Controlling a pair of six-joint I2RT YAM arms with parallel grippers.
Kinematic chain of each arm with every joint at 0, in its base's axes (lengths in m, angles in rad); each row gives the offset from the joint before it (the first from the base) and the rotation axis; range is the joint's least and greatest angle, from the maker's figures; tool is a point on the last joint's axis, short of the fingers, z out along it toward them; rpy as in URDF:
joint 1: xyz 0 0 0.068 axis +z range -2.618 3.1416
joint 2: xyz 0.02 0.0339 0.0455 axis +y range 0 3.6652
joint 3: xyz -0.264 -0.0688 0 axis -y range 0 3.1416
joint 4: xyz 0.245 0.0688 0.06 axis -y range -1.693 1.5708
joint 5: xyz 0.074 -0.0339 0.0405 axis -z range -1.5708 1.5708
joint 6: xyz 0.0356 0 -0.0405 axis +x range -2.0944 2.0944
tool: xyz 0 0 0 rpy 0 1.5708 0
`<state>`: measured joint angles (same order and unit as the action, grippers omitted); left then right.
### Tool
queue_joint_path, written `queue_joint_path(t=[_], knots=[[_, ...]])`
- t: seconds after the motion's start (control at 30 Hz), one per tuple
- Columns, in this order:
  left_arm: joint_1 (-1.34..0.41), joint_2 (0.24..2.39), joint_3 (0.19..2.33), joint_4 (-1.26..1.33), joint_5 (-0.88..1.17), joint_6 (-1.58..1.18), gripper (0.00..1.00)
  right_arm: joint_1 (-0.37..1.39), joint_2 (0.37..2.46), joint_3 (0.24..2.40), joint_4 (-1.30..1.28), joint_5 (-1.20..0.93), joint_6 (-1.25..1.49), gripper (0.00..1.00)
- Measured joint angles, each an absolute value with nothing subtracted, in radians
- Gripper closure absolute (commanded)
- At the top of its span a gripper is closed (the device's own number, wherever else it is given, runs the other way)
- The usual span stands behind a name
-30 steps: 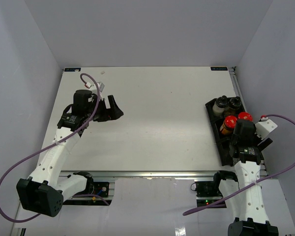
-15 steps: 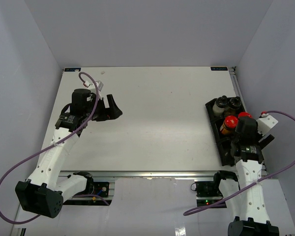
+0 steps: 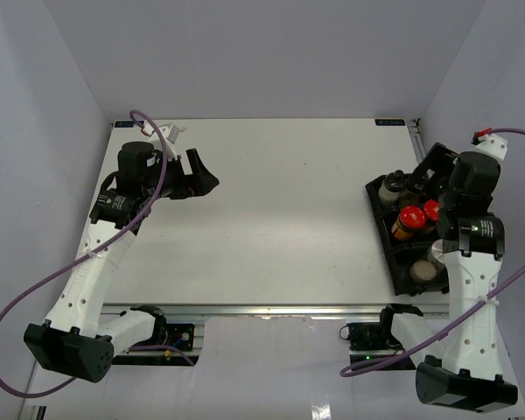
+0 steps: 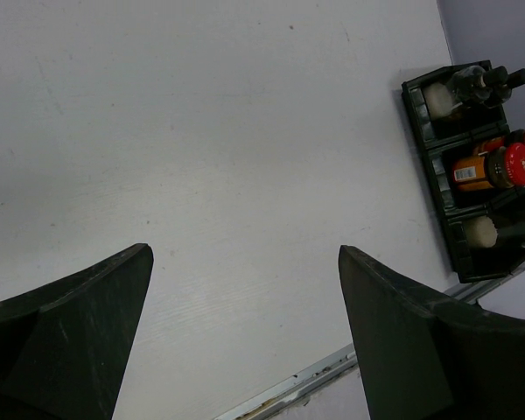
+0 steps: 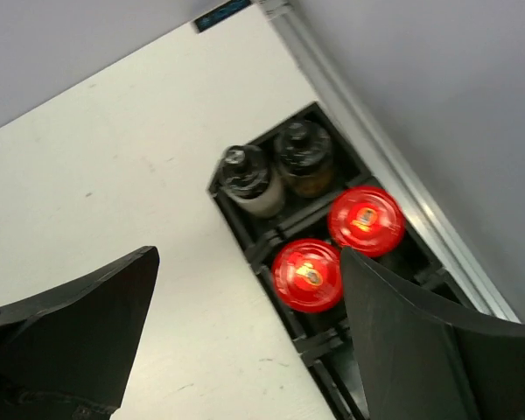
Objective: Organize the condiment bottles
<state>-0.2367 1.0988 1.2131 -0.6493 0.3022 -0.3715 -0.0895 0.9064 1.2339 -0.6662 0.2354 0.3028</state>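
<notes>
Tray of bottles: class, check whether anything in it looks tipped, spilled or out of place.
Nothing stands out. The red-capped bottles and dark-capped bottles stand upright in the tray; no spill shows.

Counter (image 3: 271,201): white, faint grey scuffs. Tray (image 3: 386,248): black. Red-capped bottles (image 5: 307,275): amber contents, orange mark on each cap. Black-capped bottle (image 5: 244,175): whitish body. Second black-capped bottle (image 5: 303,156): brown. Pale-lidded bottle (image 4: 479,232): cream-grey top. Cables (image 3: 35,290): purple.

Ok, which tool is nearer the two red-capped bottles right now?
Right. The right tool hangs open high above the red-capped bottles, at the right edge of the table. The left tool is open on the opposite side, near the far-left corner.
</notes>
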Motion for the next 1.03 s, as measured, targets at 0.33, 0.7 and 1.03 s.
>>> queue_joint_path(t=[0.33, 0.7, 1.03], knots=[[-0.237, 1.124, 1.242, -0.6, 0.371, -0.401, 0.02, 0.334, 1.093, 1.411, -0.628, -0.021, 0.263, 0.1], [-0.237, 0.987, 1.087, -0.502, 0.467, -0.428, 0.02, 0.544, 1.013, 1.148, -0.428, -0.082, 0.274, 0.1], [-0.237, 0.966, 1.068, -0.465, 0.487, -0.443, 0.02, 0.553, 0.951, 1.052, -0.324, -0.081, 0.285, 0.1]])
